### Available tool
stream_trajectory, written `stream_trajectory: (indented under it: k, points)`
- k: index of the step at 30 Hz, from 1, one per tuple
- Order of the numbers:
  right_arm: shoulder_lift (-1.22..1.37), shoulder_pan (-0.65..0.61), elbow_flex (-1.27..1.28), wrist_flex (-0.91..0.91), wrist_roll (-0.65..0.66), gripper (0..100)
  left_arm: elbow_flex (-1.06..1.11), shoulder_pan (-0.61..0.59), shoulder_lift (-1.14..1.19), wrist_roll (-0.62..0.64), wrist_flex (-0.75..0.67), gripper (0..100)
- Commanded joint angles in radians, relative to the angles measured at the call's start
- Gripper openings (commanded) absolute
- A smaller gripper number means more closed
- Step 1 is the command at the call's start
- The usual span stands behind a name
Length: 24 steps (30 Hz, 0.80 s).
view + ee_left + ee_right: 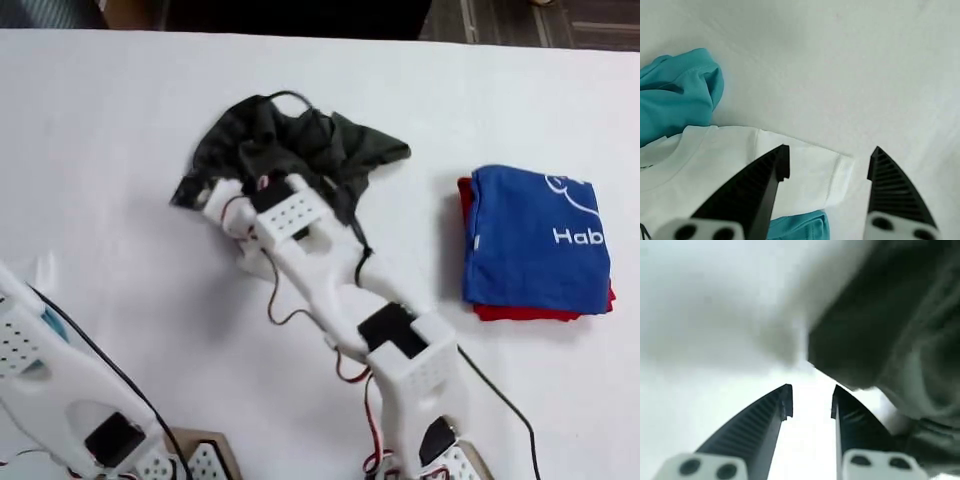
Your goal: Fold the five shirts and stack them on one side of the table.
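Observation:
A crumpled black shirt (pixel 290 145) lies at the middle of the white table (pixel 120 120). My right arm (pixel 330 280) stretches from the near edge to the shirt's near-left edge. There my right gripper (pixel 810 400) is open, with the black shirt (pixel 890 330) just past and beside its fingertips and nothing between them. A folded blue shirt (pixel 540 240) rests on a folded red shirt (pixel 525 312) at the right. My left gripper (pixel 830 162) is open, hovering over the sleeve of a white shirt (pixel 705 165) that lies on a teal shirt (pixel 675 95).
My left arm (pixel 50 380) sits at the near-left corner, with a bit of teal cloth (pixel 48 325) beside it. Cables (pixel 275 300) trail along the right arm. Bare table spreads across the far left and the far right.

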Motion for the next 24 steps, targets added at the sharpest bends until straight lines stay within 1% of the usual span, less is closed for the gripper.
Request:
stream_trajectory:
  k: [1,7,11,18,24]
  points:
    - [-0.071,-0.022,-0.021,-0.015,-0.003,13.8,-0.033,0.002,-0.072,0.002,0.015,28]
    - [0.044,-0.021,-0.029,-0.081,0.002,13.8,-0.033,-0.002,-0.074,0.002,0.015,28]
    - [0.108,0.013,-0.046,-0.16,0.003,13.8,-0.033,-0.002,-0.074,0.002,0.015,28]
    - [0.148,0.085,-0.206,-0.162,0.002,13.8,-0.031,-0.002,-0.074,0.002,0.015,28]
    - [0.254,0.099,-0.29,-0.162,0.003,13.8,-0.031,0.0,-0.074,0.002,0.015,28]
